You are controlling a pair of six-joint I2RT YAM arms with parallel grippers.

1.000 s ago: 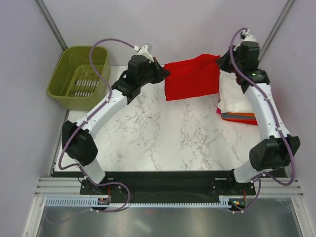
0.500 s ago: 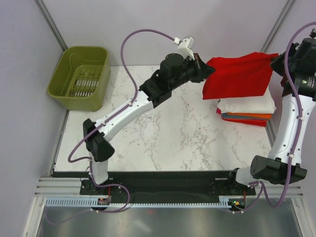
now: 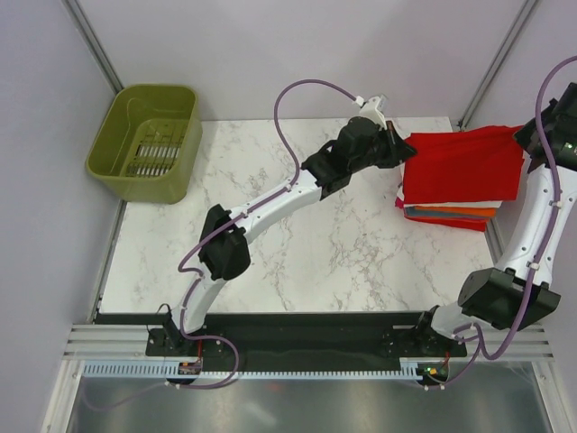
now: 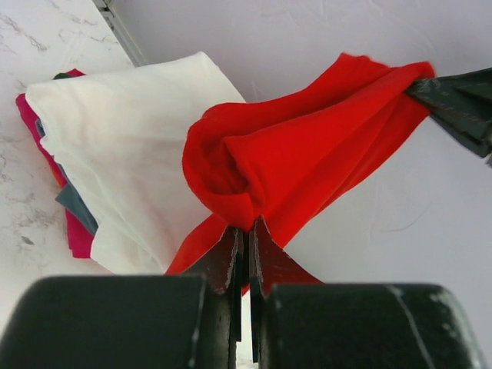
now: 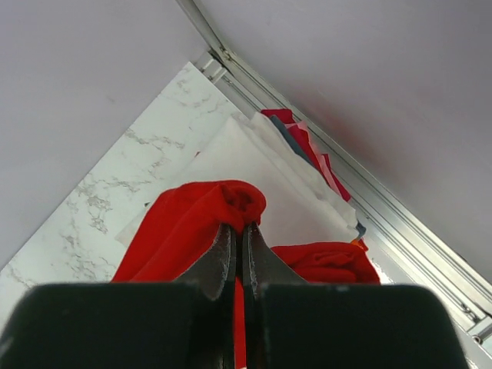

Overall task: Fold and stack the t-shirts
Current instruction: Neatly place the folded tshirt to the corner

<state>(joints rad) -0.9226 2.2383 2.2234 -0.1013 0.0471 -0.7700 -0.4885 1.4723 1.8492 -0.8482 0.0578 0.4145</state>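
The left gripper (image 3: 399,149) and right gripper (image 3: 521,135) each pinch 1 end of the red shirt (image 3: 462,164), held over the pile (image 3: 446,213) at the right of the marble table (image 3: 297,244). A green basket (image 3: 147,140) sits far left, by pale walls (image 3: 297,54).

Top camera overhead, looking down; wrist cameras close, both facing red t-shirt (image 4: 307,146).

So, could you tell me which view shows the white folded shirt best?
The left wrist view: the white shirt lies broad and mostly uncovered. The right wrist shows part; overhead, the red shirt covers it.
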